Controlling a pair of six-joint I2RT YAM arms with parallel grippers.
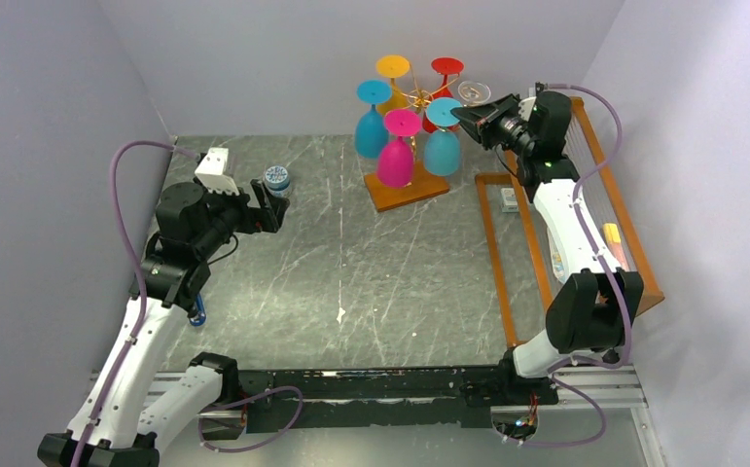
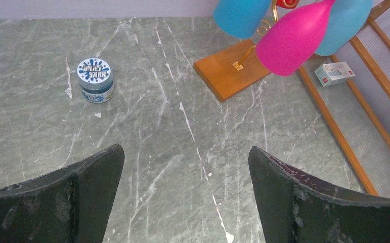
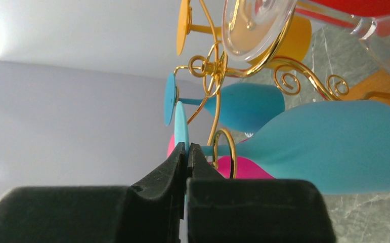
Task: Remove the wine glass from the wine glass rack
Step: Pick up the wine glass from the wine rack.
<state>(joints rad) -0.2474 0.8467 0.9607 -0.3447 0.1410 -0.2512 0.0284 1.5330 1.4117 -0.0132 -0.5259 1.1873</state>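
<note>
The wine glass rack (image 1: pixel 415 98) is a gold wire tree on a brown wooden base (image 1: pixel 402 190) at the back of the table. Several coloured glasses hang on it upside down. My right gripper (image 1: pixel 460 116) is at the rack's right side, shut on the thin round foot (image 3: pixel 181 121) of a light blue wine glass (image 3: pixel 329 147). The glass's stem still passes through a gold ring (image 3: pixel 226 152) of the rack. My left gripper (image 2: pixel 185 154) hangs open over bare table to the left, well short of the rack base (image 2: pixel 230 68), with nothing between its fingers.
A pink glass (image 1: pixel 396 156), a second blue one (image 1: pixel 372 126), yellow (image 1: pixel 392 68), red (image 1: pixel 446 68) and clear (image 1: pixel 474 92) glasses also hang on the rack. A small blue-lidded jar (image 1: pixel 276 176) stands left. An orange wooden frame (image 1: pixel 633 224) lines the right side, with a small box (image 1: pixel 510 199) inside it.
</note>
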